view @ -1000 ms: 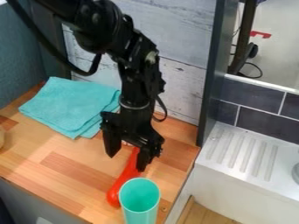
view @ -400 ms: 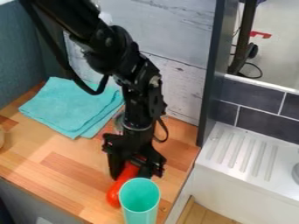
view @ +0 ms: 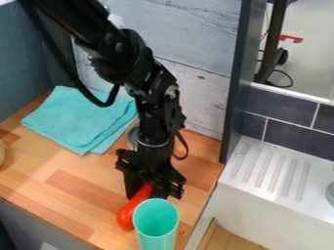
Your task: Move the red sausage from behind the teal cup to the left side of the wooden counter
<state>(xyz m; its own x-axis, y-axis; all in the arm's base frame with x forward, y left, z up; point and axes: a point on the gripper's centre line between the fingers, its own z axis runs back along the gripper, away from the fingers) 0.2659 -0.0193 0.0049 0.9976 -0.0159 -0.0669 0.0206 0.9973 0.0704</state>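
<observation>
Red object point(view: 134, 205) shifted, long axis pointing lower-left.

A black robot arm point(view: 124, 51)
It has bumpy round joints, a grey ring point(view: 153, 144) low down, and bendy black cords point(view: 82, 90).

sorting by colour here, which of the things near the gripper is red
The smooth, elongated object right at the gripper, partly hidden by the cup. Its red sets it apart: the cup and the folded cloth are teal.
</observation>
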